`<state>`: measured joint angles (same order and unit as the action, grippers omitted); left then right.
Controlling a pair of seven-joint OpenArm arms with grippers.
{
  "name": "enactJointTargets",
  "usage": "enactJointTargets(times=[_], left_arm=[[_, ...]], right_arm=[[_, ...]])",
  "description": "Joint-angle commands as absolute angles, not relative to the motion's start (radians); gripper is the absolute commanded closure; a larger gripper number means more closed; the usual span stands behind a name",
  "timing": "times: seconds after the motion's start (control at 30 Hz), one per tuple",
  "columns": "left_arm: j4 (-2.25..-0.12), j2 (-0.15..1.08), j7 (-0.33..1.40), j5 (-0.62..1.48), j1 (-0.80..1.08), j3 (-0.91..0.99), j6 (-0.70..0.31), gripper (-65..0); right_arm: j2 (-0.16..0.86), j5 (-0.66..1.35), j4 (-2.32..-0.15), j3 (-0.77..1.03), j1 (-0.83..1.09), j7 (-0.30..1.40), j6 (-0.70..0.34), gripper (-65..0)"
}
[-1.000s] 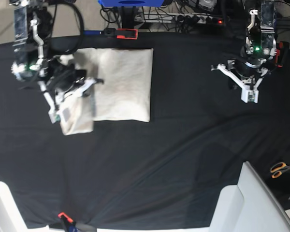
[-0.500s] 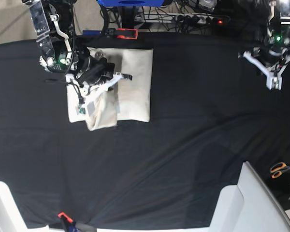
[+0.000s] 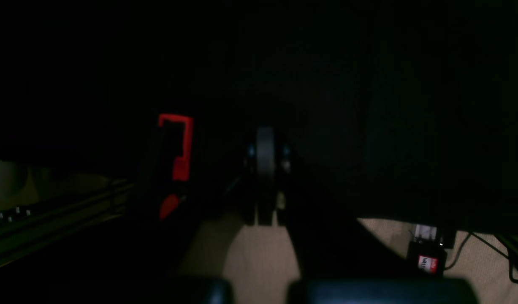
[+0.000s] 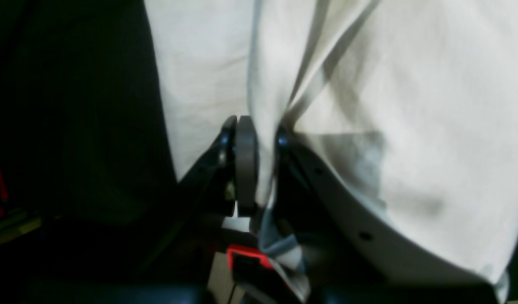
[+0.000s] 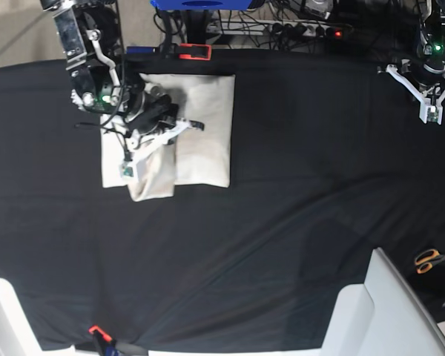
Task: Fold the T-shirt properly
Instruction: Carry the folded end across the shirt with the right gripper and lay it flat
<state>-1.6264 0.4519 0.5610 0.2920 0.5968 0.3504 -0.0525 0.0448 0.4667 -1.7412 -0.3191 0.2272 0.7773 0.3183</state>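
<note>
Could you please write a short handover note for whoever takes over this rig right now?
Right claw: shut on a fold of the T-shirt, holding a flap above the garment's left part in the base view.
Left claw: shut, holding nothing, parked over the black cloth at the far edge.
Done: the shirt is already a compact rectangle near the far edge.
Left: lay the held flap down, release, tidy the edges.
</note>
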Motion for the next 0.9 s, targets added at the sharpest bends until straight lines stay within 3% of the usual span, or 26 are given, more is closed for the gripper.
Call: enactJointTargets(times=[0.0, 0.23, 0.4, 0.87], left_arm=[[-1.643, 0.469, 0.544, 0.288, 0.601, 0.355, -0.047, 0.0], [-1.643, 0.469, 0.544, 0.288, 0.599, 0.354, -0.047, 0.0], [-1.638, 0.469, 0.544, 0.288, 0.596, 0.358, -0.047, 0.0], [-1.635, 0.469, 0.544, 0.288, 0.595, 0.354, -0.047, 0.0]], right_arm=[[0.041, 0.475, -1.758, -0.320, 0.219, 0.760, 0.314, -0.6], [0.035, 0.475, -1.758, -0.357, 0.219, 0.760, 0.318, -0.6], [0.044, 0.475, -1.758, -0.443, 0.214, 0.719, 0.415, -0.6], [0.044, 0.475, -1.750, -0.449, 0.217, 0.656, 0.423, -0.6]])
